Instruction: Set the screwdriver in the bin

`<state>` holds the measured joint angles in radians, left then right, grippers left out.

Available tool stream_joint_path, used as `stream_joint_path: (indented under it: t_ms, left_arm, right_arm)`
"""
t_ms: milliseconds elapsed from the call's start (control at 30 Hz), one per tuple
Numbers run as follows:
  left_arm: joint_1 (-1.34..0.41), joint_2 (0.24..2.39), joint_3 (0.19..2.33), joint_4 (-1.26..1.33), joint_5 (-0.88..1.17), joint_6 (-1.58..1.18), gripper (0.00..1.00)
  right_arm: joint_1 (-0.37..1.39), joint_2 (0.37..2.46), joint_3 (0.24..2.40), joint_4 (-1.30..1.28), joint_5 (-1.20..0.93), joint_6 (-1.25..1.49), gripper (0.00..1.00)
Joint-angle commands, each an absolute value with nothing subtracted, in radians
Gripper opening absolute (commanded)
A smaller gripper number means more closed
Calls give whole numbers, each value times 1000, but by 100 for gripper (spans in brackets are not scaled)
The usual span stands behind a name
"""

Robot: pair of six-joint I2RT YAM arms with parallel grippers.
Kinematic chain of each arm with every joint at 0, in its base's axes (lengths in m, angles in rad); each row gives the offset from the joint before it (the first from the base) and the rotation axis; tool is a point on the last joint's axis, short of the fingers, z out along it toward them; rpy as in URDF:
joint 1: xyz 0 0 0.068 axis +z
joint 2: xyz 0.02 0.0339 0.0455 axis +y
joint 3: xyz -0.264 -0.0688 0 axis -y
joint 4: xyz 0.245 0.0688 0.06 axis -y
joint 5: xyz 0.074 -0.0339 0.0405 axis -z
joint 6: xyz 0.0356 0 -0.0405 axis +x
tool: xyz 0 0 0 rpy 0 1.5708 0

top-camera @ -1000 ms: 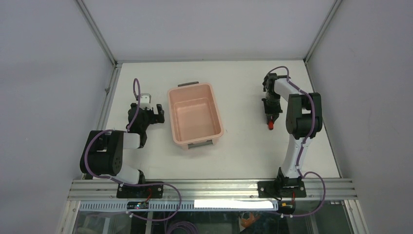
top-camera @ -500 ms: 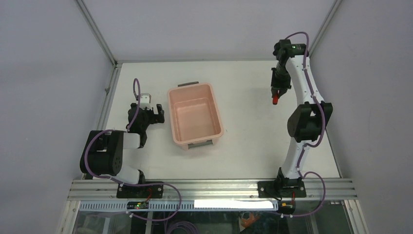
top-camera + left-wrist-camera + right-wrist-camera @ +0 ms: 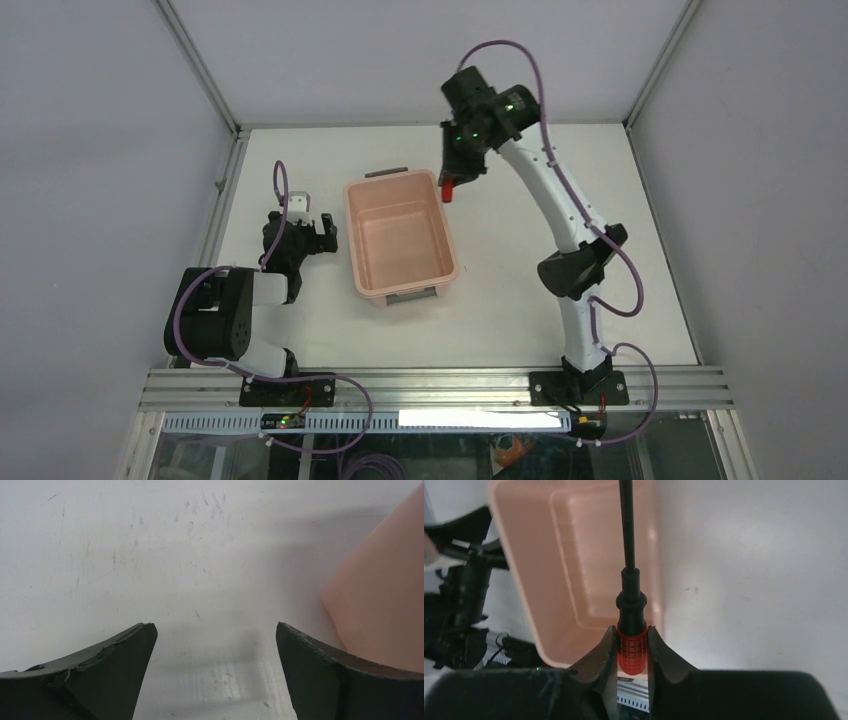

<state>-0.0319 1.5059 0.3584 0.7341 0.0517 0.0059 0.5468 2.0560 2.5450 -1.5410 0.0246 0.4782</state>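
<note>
Hanging at upper centre of the top view, the screwdriver (image 3: 447, 191) is pinched by its red handle between the fingers of the right gripper (image 3: 452, 183), above the far right corner of the bin (image 3: 352, 232). Left of the bin, the left gripper (image 3: 312, 232) sits low over the table (image 3: 150, 540), jaws spread wide.

There is one screwdriver (image 3: 631, 647) and one pink bin (image 3: 400, 235). The bin has two grey handles: a far handle (image 3: 388, 172) and a near handle (image 3: 412, 296). Two robot arms, the left arm (image 3: 235, 300) and the right arm (image 3: 560, 210), stand at one white table (image 3: 520, 300).
</note>
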Motion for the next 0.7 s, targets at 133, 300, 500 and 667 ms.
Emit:
stream_joint_path:
  t_ms: [133, 300, 500, 667]
  left_arm:
    - [-34, 1506, 383, 805, 46, -12, 99]
    - [-35, 1506, 383, 804, 46, -12, 99]
    - [-35, 1506, 383, 804, 45, -12, 99]
    - [-34, 1506, 383, 804, 45, -12, 99]
  right_arm:
    - [843, 2122, 2488, -1343, -65, 499, 0]
    - [929, 2250, 2416, -1351, 47, 392, 0]
    - [938, 2281, 2209, -1180, 133, 365, 0]
    - [938, 2288, 2066, -1056, 150, 353, 2]
